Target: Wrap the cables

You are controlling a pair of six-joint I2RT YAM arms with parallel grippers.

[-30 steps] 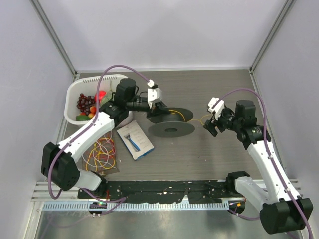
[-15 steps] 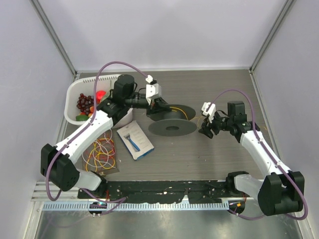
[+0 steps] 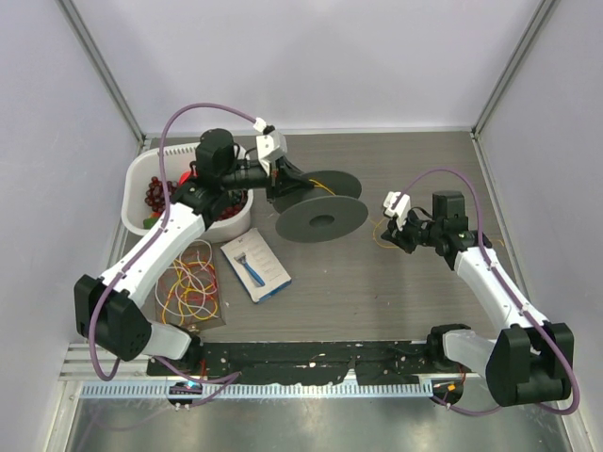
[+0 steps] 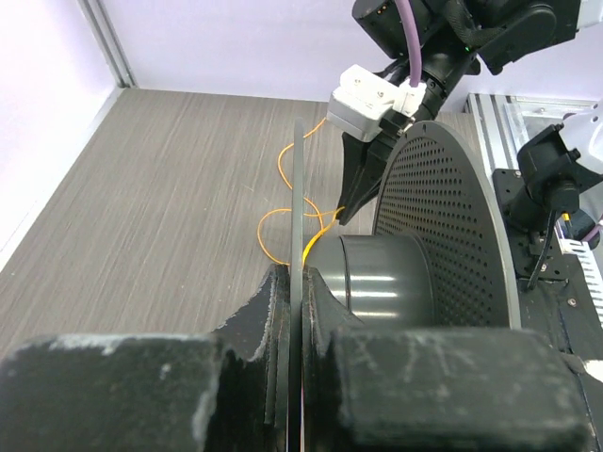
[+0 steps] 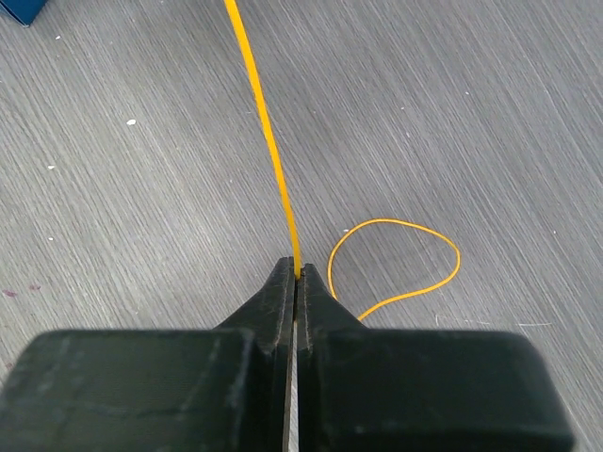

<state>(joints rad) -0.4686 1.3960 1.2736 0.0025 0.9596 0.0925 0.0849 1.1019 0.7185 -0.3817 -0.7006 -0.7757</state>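
Note:
The dark grey perforated spool (image 3: 320, 222) is tilted up on edge at the table's middle. My left gripper (image 3: 281, 184) is shut on the thin rim of its far flange (image 4: 299, 188), and the hub (image 4: 377, 282) and the perforated flange (image 4: 448, 226) lie to the right of the jaws. The thin yellow-orange cable (image 5: 267, 132) runs from the hub across the table to my right gripper (image 3: 389, 235), which is shut on it low over the wood. In the right wrist view the jaws (image 5: 297, 273) pinch the cable, and a slack loop (image 5: 396, 221) lies beside them.
A white basket (image 3: 139, 179) holding fruit stands at the far left, under the left arm. A blue-and-white packet (image 3: 256, 266) and a heap of coloured bands (image 3: 193, 287) lie near the left front. A black strip (image 3: 311, 358) runs along the near edge.
My right gripper has dropped toward the table and closed on the cable. My left arm has swung back and left, carrying the spool farther back and tipping it up.

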